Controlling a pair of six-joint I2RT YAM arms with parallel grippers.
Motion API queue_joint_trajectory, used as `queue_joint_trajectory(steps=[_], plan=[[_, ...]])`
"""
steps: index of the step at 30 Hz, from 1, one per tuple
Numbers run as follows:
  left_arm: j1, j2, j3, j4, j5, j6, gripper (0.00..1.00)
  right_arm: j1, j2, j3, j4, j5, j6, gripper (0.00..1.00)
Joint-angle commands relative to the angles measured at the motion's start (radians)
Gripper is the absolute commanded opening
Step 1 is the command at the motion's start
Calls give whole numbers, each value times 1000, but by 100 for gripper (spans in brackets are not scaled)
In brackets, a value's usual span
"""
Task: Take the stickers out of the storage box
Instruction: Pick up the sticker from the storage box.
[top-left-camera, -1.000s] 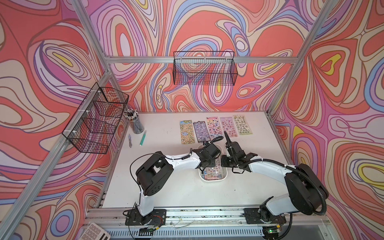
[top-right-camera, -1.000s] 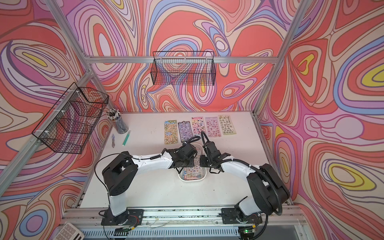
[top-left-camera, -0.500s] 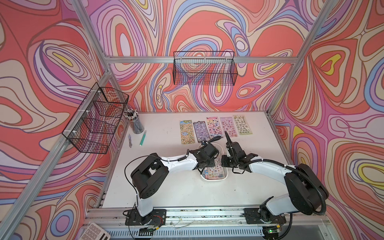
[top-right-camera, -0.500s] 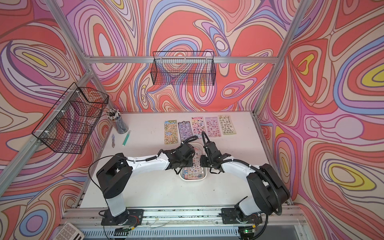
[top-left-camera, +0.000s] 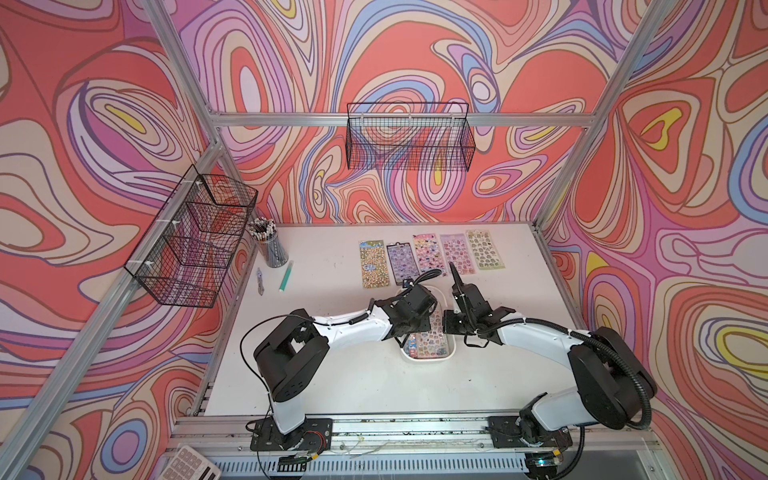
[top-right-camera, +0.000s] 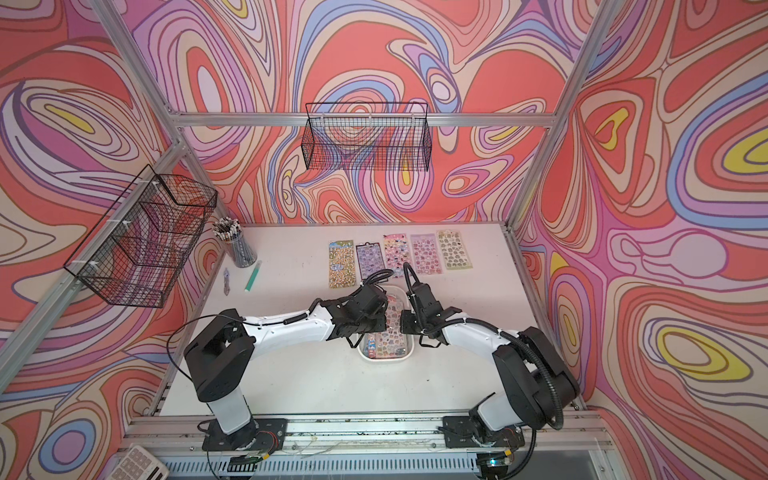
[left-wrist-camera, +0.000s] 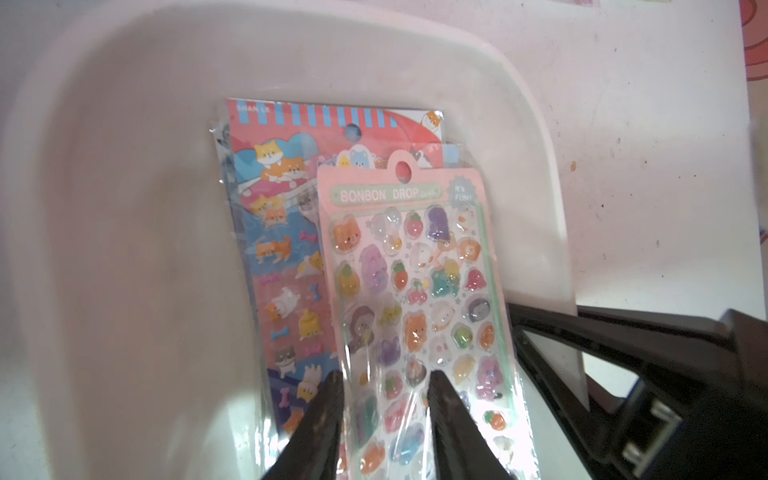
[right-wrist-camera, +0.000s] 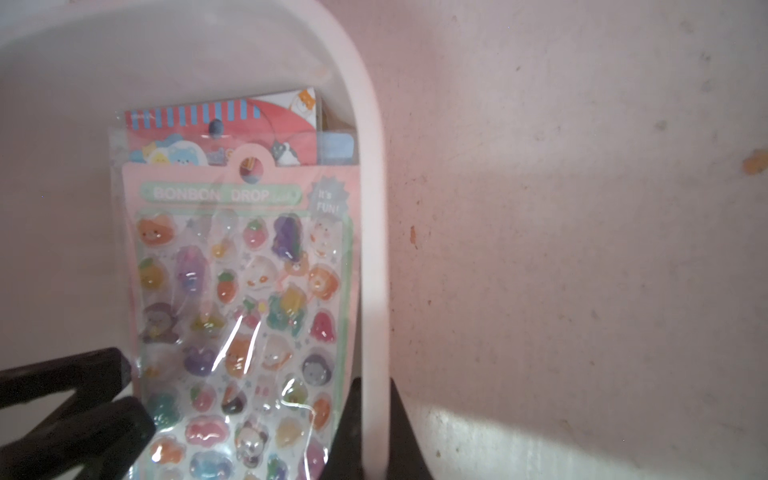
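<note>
Left gripper (left-wrist-camera: 385, 378) atop stickers (left-wrist-camera: 415, 266), right gripper (right-wrist-camera: 375, 388) tight on storage box (right-wrist-camera: 371, 174) rim

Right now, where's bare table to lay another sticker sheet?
Free: the stretch between the green pen and the yellow sticker sheet, and the wide strip between the storage box and the front rail. Crowded: around the box under the left arm and right arm, and the back right, where five sheets line up.

Left hand (left-wrist-camera: 385, 379) jaws apart; right hand (right-wrist-camera: 375, 385) clamped tight; arms bent inward.
</note>
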Motion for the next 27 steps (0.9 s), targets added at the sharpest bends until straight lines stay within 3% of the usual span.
queue_joint_trajectory(steps=[1, 23, 27], plan=[[0, 10, -11, 5, 19, -29, 38, 3, 24, -11, -4, -29, 10, 1], [18, 64, -58, 57, 63, -63, 38, 2, 16, -4, -10, -35, 12, 1], [18, 54, -25, -34, 23, -34, 41, 2, 14, -2, -14, -34, 12, 1]])
